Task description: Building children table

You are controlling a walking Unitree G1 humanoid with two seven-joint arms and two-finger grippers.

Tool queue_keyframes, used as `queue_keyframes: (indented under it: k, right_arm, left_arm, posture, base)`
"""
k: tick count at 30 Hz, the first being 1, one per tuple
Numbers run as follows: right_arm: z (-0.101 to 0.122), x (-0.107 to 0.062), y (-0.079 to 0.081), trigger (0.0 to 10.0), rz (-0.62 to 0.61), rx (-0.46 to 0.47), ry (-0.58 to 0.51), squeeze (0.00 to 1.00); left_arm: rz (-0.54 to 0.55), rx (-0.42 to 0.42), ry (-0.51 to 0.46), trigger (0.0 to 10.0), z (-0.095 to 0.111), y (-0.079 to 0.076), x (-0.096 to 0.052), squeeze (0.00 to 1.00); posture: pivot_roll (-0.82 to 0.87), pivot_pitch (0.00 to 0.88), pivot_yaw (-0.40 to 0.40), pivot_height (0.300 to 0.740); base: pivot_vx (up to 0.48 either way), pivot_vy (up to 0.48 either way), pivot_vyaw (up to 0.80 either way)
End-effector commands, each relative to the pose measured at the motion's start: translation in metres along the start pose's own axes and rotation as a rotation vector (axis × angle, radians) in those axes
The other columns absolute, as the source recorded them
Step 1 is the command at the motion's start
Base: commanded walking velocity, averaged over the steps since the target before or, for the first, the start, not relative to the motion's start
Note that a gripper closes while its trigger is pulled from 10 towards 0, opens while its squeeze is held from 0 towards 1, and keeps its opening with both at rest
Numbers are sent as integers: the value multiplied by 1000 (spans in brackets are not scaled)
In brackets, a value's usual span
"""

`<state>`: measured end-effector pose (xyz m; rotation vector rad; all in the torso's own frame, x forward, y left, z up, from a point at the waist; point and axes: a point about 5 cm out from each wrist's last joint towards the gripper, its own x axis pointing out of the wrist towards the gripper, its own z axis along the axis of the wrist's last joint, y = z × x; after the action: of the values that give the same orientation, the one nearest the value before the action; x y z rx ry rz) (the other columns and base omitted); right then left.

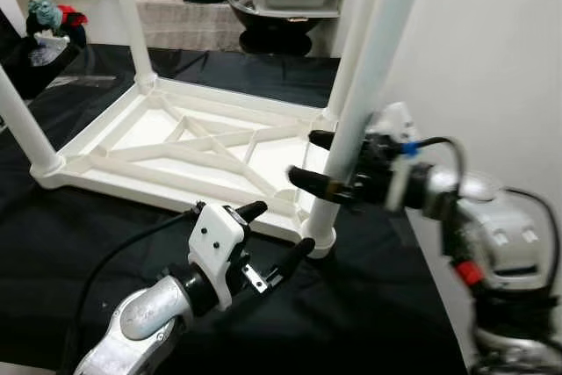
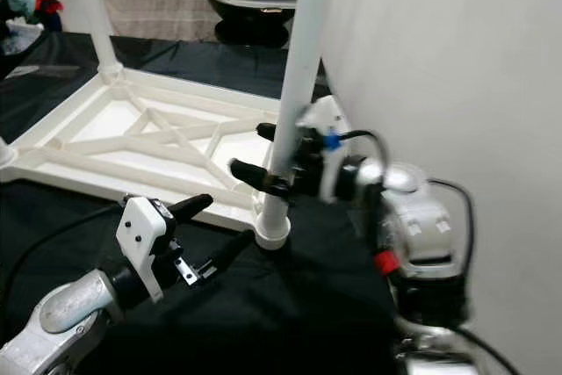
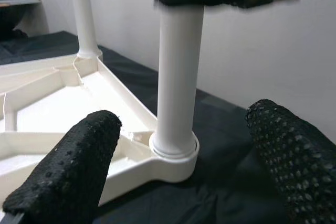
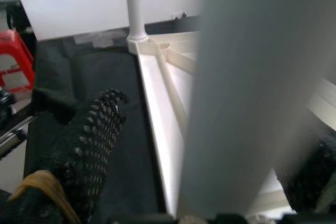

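Here, a white children's table (image 1: 189, 142) lies upside down on a black cloth (image 1: 369, 305), its legs pointing up. The right gripper (image 1: 309, 160) reaches in from three o'clock, its jaws open around the near-right table leg (image 1: 356, 103), which stands in its corner socket (image 1: 318, 239). At six o'clock, the left gripper (image 1: 279, 236) hovers just beside that socket, fingers (image 3: 79, 166) spread apart, holding nothing.

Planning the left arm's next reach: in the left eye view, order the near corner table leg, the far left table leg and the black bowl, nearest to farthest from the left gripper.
1. Near corner leg, just ahead of the left gripper, on its right.
2. Far left leg, across the upturned tabletop.
3. Black bowl, beyond the table.
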<state>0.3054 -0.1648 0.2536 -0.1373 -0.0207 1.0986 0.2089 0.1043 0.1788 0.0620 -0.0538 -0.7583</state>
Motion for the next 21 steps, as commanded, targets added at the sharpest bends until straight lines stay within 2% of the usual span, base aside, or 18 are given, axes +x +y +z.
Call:
queue_keyframes:
  k: [1, 2, 3, 4, 7, 8, 9, 10, 14, 17, 21]
  right_arm:
    - [2, -5, -6, 10000, 29, -1, -25, 1000]
    - [2, -8, -12, 10000, 25, -16, -15, 424]
    - [2, -8, -12, 10000, 25, -16, -15, 424]
    - [3, -9, -16, 10000, 24, -18, -23, 0]
    - [4, -11, -20, 10000, 29, -8, -34, 0]
    - [4, -12, -22, 4549, 32, -4, -38, 0]
    - [4, -12, -22, 4549, 32, -4, -38, 0]
    - [3, -12, -23, 0, 53, 2, -47, 0]
    - [3, -12, -22, 0, 85, -5, -50, 0]
    - [-5, -5, -26, 0, -22, 2, -13, 0]
    - [-8, -1, -26, 0, -64, 21, -6, 0]
  left_arm:
    - [-13, -2, 10, 10000, 0, -2, -3, 0]
    - [-12, -2, 14, 10000, 0, -2, -4, 0]
    - [-12, -2, 14, 10000, 0, -2, -4, 0]
    - [-12, -2, 17, 10000, 1, -2, -5, 0]
    - [-12, -1, 19, 10000, 1, -3, -5, 0]
    - [-11, 0, 22, 10000, 1, -2, -6, 0]
    - [-11, 0, 22, 10000, 1, -2, -6, 0]
    - [-11, 2, 24, 10000, 1, -3, -6, 0]
    - [-9, 4, 26, 10000, 0, -2, -6, 0]
    - [-9, 4, 23, 10000, 1, -2, -5, 0]
    - [-9, 4, 23, 10000, 0, -2, -5, 0]
  posture:
    - [32, 78, -100, 740]
    - [34, 80, -98, 740]
    - [34, 80, -98, 740]
    - [39, 80, -101, 740]
    - [45, 83, -101, 740]
    - [46, 81, -100, 740]
    - [46, 81, -100, 740]
    - [47, 79, -102, 740]
    - [47, 75, -102, 740]
    - [35, 61, -105, 740]
    - [32, 61, -105, 740]
  base:
    - [0, 0, 0]
    - [0, 0, 0]
    - [0, 0, 0]
    - [0, 0, 0]
    - [0, 0, 0]
    - [0, 0, 0]
    - [0, 0, 0]
    - [0, 0, 0]
    - [0, 0, 0]
    - [0, 0, 0]
    - [0, 0, 0]
